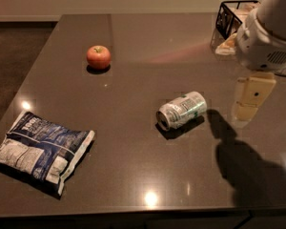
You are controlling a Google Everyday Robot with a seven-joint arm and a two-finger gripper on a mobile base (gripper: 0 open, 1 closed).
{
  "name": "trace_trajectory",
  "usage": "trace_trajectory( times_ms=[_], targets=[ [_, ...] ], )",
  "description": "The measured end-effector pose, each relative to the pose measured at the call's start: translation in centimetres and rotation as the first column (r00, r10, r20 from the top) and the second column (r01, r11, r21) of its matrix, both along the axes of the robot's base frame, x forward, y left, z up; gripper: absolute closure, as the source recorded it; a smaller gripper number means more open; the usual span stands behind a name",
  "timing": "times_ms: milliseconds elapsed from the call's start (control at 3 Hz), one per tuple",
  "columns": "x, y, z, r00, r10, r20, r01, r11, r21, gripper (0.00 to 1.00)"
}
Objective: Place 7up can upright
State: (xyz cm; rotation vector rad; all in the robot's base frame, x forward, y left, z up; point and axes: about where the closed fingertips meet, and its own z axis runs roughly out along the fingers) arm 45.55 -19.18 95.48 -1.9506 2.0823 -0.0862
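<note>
The 7up can (pixel 181 110) lies on its side near the middle of the dark table (pixel 133 175), silver with green markings, its top end facing front-left. My gripper (pixel 248 109) hangs down from the white arm (pixel 267 37) at the right, above the table and a short way right of the can, not touching it. It holds nothing that I can see. Its shadow falls on the table to the front right of the can.
A red apple (pixel 98 57) sits at the back left. A blue and white chip bag (pixel 40 149) lies at the front left. A black wire basket (pixel 233 18) with items stands at the back right corner, partly behind my arm.
</note>
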Motion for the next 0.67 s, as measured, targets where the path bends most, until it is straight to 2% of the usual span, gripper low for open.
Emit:
trace_trajectory(
  times_ms=[333,667],
  targets=[
    [1.1,1.3,-2.4,0.9925,0.118,-0.031,-0.118,0.993,0.009,0.00],
    [1.9,2.7,-4.4,0.9753,0.216,-0.048,-0.215,0.976,0.012,0.00]
  ],
)
